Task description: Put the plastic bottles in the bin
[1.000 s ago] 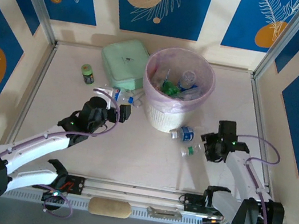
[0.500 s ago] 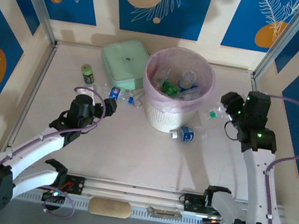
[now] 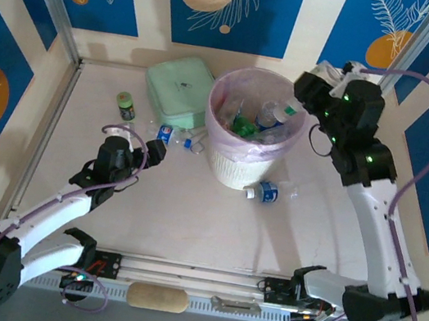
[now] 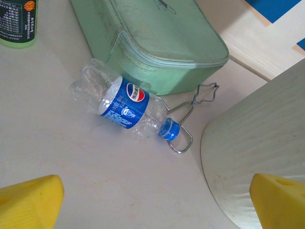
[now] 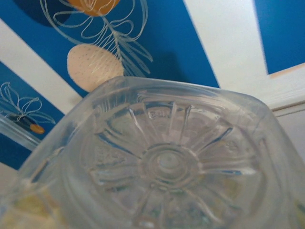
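My right gripper (image 3: 310,90) is raised at the right rim of the bin (image 3: 234,168), shut on a clear plastic bottle (image 3: 293,108) that hangs over the opening. That bottle's ribbed base (image 5: 167,162) fills the right wrist view and hides the fingers. Several bottles (image 3: 261,123) lie inside the pink-lined bin. My left gripper (image 3: 118,143) stands open low over the table, left of the bin. Ahead of its yellow fingertips (image 4: 28,200) lies a crushed blue-label bottle (image 4: 126,102) with a blue cap. Another bottle (image 3: 263,191) lies on the table in front of the bin.
A mint-green box (image 3: 179,88) sits against the bin's left side, with a wire clip (image 4: 190,119) beside it. A dark jar with a green lid (image 3: 126,105) stands further left. The bin's white wall (image 4: 257,143) is close to my left gripper's right finger.
My right arm has lifted its bottle from the table at the right up and forward to the bin's rim. My left arm has shifted slightly near the bottles beside the bin.
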